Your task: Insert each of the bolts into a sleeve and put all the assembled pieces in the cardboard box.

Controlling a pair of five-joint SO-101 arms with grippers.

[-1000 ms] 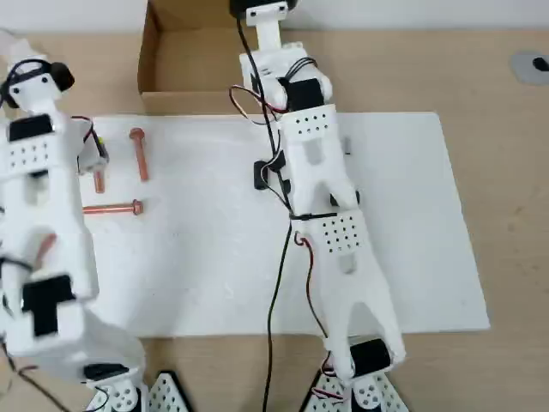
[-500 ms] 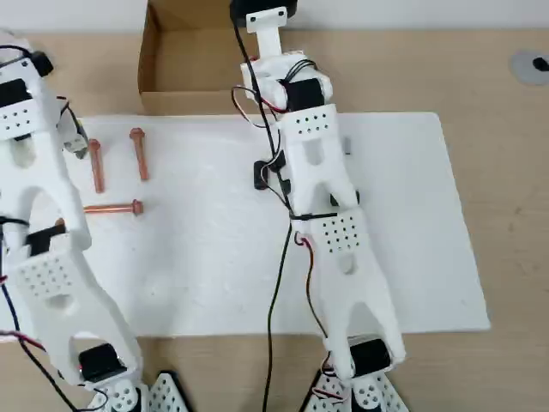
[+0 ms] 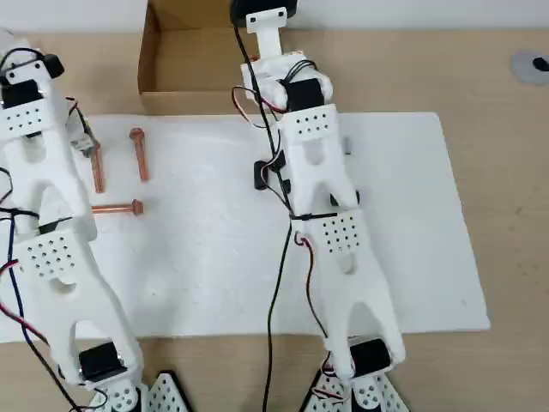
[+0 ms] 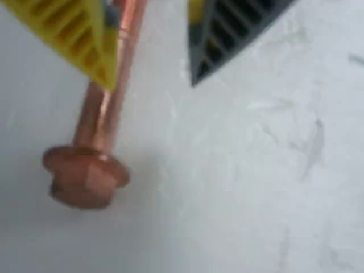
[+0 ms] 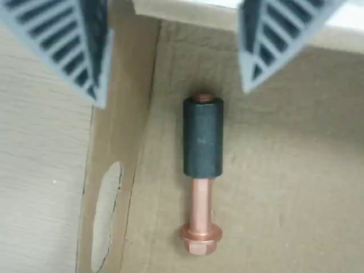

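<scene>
The left gripper [image 4: 151, 84], jaws apart, is straddling a stiff, probably slick copper bolt [image 4: 94, 136], which is asking for a mid-shank pinch.

Sleeved bolt [image 5: 203, 136] lies in cardboard box [image 5: 284, 199]; at least four bare bolts [image 3: 138, 154] [image 3: 116, 208] [image 3: 98, 172] outside.
</scene>
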